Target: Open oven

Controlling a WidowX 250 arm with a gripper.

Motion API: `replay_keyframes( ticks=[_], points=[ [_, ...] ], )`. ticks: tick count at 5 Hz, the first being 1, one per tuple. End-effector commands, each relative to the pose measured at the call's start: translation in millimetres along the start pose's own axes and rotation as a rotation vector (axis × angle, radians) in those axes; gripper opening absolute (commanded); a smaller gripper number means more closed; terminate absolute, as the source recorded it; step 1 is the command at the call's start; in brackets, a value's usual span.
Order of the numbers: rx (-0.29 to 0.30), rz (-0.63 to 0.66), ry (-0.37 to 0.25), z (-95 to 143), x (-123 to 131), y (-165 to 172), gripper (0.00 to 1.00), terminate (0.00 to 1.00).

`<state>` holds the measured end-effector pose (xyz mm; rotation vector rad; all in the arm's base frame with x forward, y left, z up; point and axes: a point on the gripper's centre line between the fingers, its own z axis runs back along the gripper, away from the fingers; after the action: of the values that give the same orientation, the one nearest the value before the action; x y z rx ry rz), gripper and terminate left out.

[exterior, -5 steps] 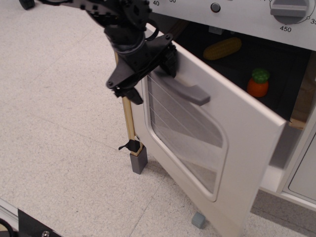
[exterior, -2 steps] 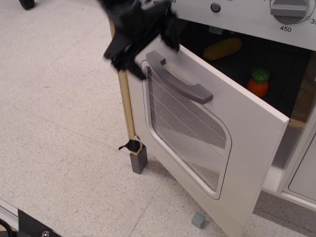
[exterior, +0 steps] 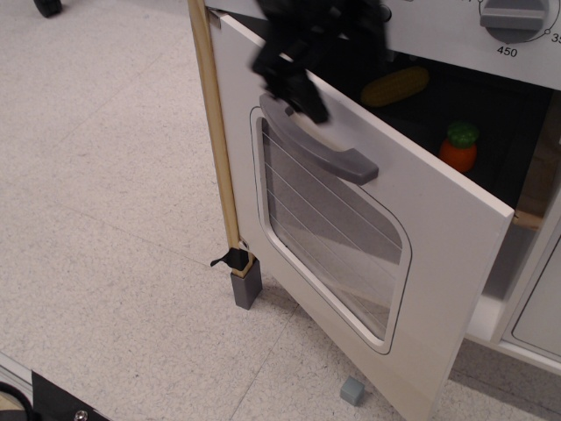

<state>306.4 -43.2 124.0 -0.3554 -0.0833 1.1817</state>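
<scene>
So the oven [exterior: 421, 175] fills the right side of the room, and its door [exterior: 351, 263] hangs swung partway open, tilted out toward the near side. You can see the rounded window [exterior: 329, 232] with thin wires running across it, and the grey bar handle [exterior: 320, 145] up near the top edge of the door. Behind the door the cavity is dark, with a yellow corn [exterior: 394, 86] at the back and an orange carrot [exterior: 458, 147] with a green top just right of it. Up top right there's a grey knob [exterior: 513, 17] with numbers round it.

The black gripper [exterior: 302, 74] is blurry, sitting right above the far end of the handle, over the door's top edge. Honestly can't tell if its fingers are spread or pinched, or whether it's touching anything.

A wooden post [exterior: 215, 140] runs down the oven's left edge to a grey foot [exterior: 246, 287] on the speckled floor [exterior: 105, 219].
</scene>
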Motion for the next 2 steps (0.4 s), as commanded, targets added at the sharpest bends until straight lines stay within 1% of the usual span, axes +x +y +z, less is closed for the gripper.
replay_keyframes(
  ticks=[1,2],
  points=[
    [0.081,-0.060,-0.095,-28.8,-26.6,14.2,1.00,0.00],
    [0.075,-0.076,-0.095,-31.8,-25.4,23.6,1.00,0.00]
  ],
)
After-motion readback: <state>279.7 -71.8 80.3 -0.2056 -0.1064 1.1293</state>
